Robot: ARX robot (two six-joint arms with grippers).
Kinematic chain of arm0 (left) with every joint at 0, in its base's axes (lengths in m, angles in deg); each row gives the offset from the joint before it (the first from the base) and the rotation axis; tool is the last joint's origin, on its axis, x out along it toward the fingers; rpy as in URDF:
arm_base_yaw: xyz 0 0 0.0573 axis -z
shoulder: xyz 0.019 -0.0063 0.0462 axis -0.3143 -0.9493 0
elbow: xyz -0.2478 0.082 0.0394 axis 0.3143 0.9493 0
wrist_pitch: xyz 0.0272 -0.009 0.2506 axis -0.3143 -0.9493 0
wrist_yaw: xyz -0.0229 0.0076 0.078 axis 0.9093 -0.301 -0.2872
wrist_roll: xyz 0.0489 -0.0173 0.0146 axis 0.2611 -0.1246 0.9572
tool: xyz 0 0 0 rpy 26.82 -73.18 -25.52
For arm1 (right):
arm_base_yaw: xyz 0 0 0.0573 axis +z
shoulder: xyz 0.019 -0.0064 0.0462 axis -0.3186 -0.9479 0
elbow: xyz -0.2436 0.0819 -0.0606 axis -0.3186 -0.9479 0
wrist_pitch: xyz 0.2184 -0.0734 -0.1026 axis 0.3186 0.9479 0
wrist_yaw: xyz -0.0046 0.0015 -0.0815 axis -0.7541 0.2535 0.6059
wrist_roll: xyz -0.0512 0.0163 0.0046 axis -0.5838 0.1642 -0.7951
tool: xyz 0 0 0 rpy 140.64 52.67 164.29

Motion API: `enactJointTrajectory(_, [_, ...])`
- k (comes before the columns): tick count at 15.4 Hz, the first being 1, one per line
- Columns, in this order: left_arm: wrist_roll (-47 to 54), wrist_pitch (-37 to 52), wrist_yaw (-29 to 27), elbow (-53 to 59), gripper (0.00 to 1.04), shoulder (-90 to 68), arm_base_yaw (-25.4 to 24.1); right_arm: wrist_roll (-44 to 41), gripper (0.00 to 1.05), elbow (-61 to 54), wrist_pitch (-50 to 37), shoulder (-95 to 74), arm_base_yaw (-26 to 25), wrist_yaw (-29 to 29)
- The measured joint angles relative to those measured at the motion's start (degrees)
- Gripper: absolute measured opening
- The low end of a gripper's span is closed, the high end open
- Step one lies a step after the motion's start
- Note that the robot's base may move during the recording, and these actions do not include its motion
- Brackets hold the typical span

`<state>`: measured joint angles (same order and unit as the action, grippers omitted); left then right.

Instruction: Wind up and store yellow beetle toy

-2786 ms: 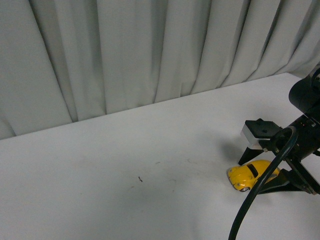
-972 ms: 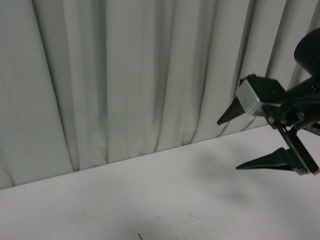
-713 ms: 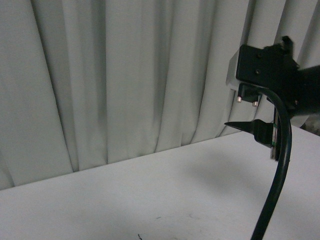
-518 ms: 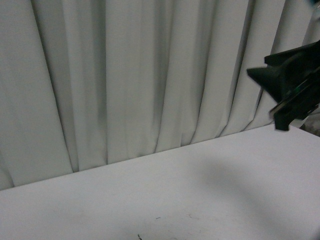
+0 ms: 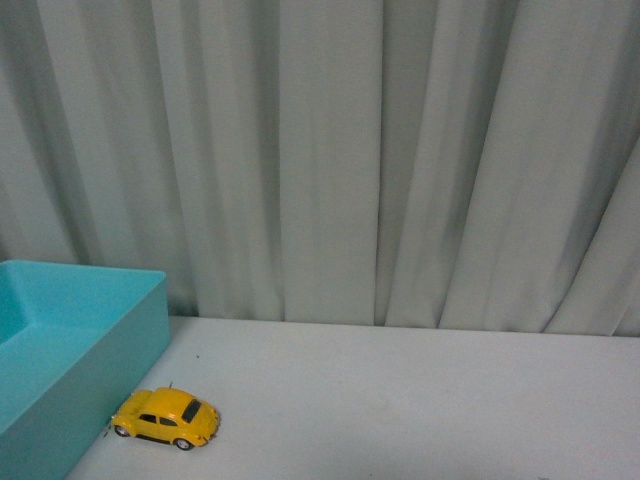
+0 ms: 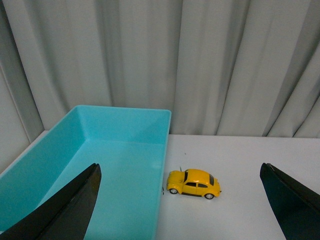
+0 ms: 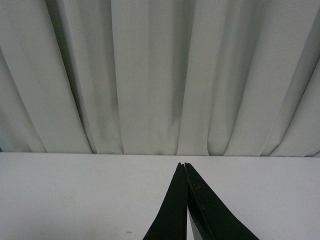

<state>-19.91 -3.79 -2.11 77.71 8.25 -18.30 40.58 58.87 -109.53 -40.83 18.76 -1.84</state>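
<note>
White table (image 5: 420,400) holds yellow beetle toy (image 5: 166,417); curtain (image 5: 330,150) behind.

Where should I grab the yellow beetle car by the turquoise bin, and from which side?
Probably pinch the yellow beetle toy across its door sides, from above: it stands on its wheels, the roof is rounded, and the turquoise bin crowds one end.

No text, label, brand, number or sign can be read anywhere.
</note>
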Motion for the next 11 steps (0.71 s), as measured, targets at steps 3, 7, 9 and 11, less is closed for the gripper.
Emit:
enactJointTrajectory(3, [0.00,0.00,0.00,0.00,0.98,0.00,0.00,0.04,0.02,-2.73,1.77,4.04,0.00,0.00])
enactJointTrajectory(7, [0.00,0.00,0.00,0.00,0.98,0.00,0.00,0.09,0.02,-4.85,4.96,9.22,0.00,0.00])
enactJointTrajectory(9, [0.00,0.00,0.00,0.00,0.98,0.00,0.00,0.15,0.02,-5.60,6.80,12.15,0.00,0.00])
enactJointTrajectory(11, [0.00,0.00,0.00,0.00,0.98,0.00,0.00,0.22,0.02,-7.26,7.19,14.25,0.00,0.04])
